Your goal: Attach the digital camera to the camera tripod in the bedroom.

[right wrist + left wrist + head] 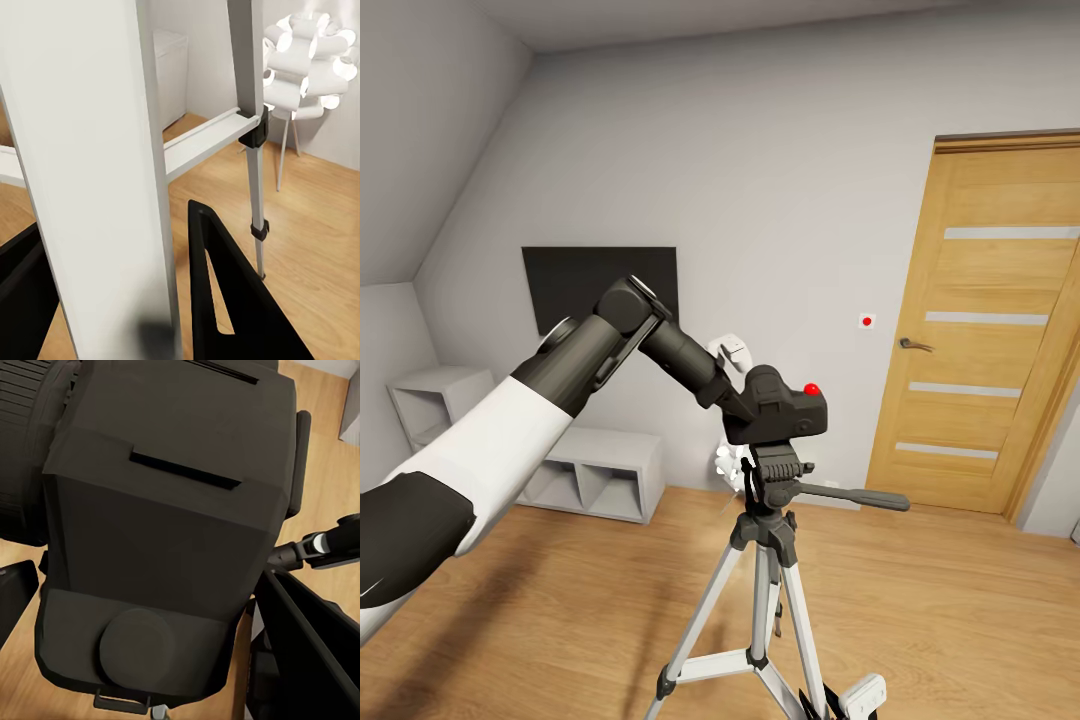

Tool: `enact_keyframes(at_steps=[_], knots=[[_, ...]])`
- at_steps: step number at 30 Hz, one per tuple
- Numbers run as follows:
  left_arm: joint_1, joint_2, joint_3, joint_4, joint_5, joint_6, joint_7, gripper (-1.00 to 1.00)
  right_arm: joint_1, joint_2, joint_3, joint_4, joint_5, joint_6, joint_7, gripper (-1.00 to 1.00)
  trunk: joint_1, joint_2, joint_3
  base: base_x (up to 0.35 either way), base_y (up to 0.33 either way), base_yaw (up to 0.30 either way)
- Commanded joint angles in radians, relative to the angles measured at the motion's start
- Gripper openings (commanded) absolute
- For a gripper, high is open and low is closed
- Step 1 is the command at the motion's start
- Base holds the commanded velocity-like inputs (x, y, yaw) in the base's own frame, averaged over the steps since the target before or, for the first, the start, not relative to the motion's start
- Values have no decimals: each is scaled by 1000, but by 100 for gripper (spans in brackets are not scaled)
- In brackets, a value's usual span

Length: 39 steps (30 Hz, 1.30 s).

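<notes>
1. The camera tripod [765, 560] stands on the wood floor directly below the left claw [745, 405]. It is tall and rigid on metal legs. It probably tips easily under sideways force, so it is best steadied low on a leg.
2. In the right wrist view one silver tripod leg runs between the fingers [232, 300] of the right claw [120, 300]. The fingers lie close on both sides, but contact is not visible, so I cannot tell whether this claw grips or stands released.
3. The digital camera [785, 410] is tilted just above the tripod head, between the left claw's fingers. It looks like a hard, smooth, compact body, best held across its flat sides and away from the lens and red button.
4. The left claw appears clenched on the digital camera body: dark fingers [300, 652] flank it in the left wrist view.
</notes>
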Motion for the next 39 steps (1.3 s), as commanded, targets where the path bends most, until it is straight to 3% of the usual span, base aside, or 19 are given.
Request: enact_keyframes(at_steps=[1,27,28,39], knots=[[0,0,-1,0,-10,11,-11,-100,0,0,4,0,-4,-3,6,-100,0,-1,-1,0,0,0],[0,-4,4,2,-10,11,-11,-100,0,0,4,0,-4,-3,6,-100,0,-1,-1,0,0,0],[0,-4,4,2,-10,11,-11,100,0,0,4,0,-4,-3,6,-100,0,-1,-1,0,0,0],[0,-4,4,2,-10,11,-11,100,0,0,4,0,-4,-3,6,-100,0,-1,-1,0,0,0]])
